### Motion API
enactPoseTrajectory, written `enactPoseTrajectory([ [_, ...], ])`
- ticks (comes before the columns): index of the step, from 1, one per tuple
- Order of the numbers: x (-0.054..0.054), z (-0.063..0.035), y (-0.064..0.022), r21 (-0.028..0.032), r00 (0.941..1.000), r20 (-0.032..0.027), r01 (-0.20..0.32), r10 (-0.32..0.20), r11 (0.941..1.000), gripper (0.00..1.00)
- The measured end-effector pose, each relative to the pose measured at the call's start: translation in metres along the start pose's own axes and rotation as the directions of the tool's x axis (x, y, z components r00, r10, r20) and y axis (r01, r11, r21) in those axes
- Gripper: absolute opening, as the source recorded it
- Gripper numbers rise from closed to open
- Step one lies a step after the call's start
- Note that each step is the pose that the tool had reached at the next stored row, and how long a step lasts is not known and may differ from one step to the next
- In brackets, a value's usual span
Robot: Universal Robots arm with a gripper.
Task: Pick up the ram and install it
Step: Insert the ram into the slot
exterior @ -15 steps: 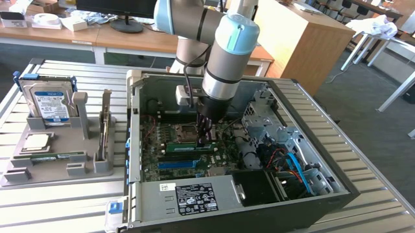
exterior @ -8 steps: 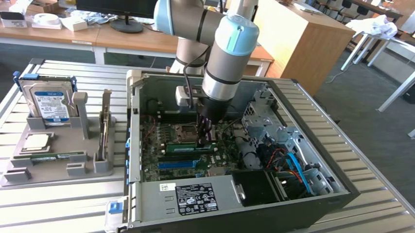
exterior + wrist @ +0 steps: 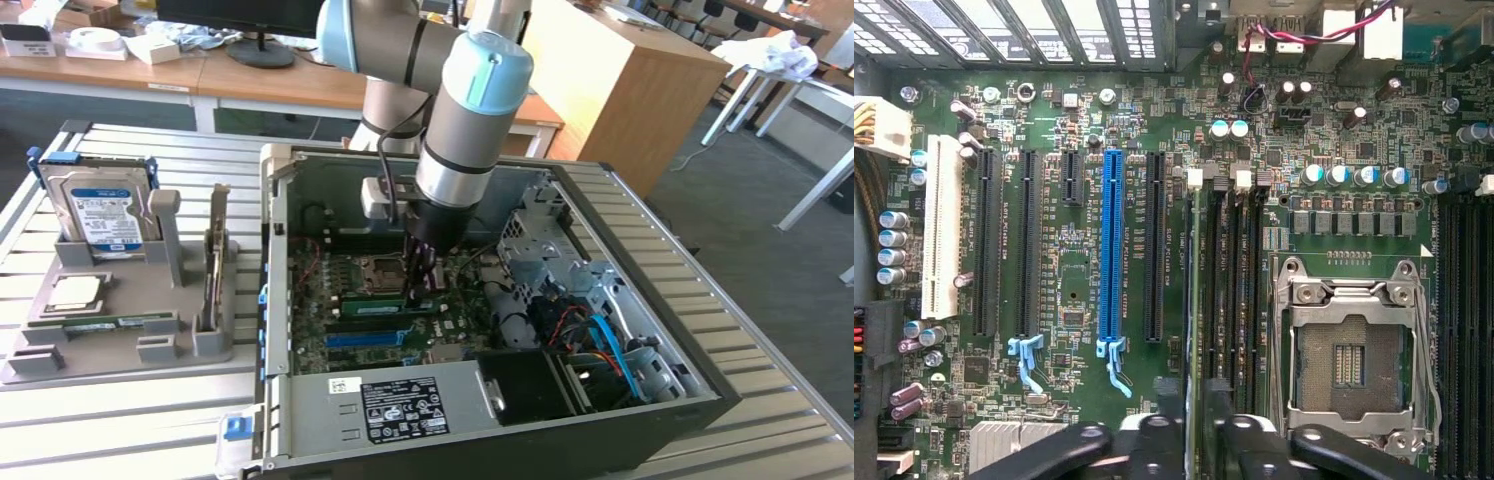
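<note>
Right at the front of the exterior view, a slatted metal table [image 3: 134, 420] carries an open black computer case [image 3: 627, 445], with a grey power supply box with a white label [image 3: 400, 405] at its nearest edge. Just behind that lies the green motherboard [image 3: 320, 345] [image 3: 1074, 300], crossed by a long blue expansion slot [image 3: 363, 340] [image 3: 1113, 250] and, in the wrist view, a white slot [image 3: 942, 225] well apart from it. Further in, the black gripper [image 3: 424, 285] [image 3: 1199, 440] reaches straight down from the grey and pale blue arm into the case. It straddles the ram [image 3: 380, 305] [image 3: 1197, 300], a long thin green circuit-board stick that stands on edge in the row of black memory slots, between the blue slot and the square silver processor socket [image 3: 378, 270] [image 3: 1349, 350]. I cannot tell whether the claw is clamped on the stick or slack around it, nor whether the stick is pressed fully home. Toward the exterior view's left, a grey moulded holder [image 3: 107, 355] sits on the table with a square silver processor chip [image 3: 74, 293] lying in it and a blue-labelled hard drive [image 3: 100, 210] standing upright behind that. Farthest off stand wooden desks [image 3: 267, 80].
</note>
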State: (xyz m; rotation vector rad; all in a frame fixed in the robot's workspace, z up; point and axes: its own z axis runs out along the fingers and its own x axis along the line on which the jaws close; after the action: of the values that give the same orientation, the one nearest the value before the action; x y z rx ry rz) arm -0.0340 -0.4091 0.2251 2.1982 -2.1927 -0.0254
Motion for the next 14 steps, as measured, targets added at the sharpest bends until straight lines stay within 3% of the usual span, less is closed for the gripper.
enactPoseTrajectory([
  [1, 0.000, 0.0000, 0.0000, 0.0000, 1.0000, 0.0000, 0.000, 0.000, 1.0000, 0.25],
  [8, 0.000, -0.0011, 0.0001, -0.0001, 1.0000, -0.0002, 0.000, 0.000, 1.0000, 0.25],
  [14, 0.000, -0.0224, 0.0009, -0.0001, 1.0000, -0.0001, 0.000, 0.000, 1.0000, 0.25],
])
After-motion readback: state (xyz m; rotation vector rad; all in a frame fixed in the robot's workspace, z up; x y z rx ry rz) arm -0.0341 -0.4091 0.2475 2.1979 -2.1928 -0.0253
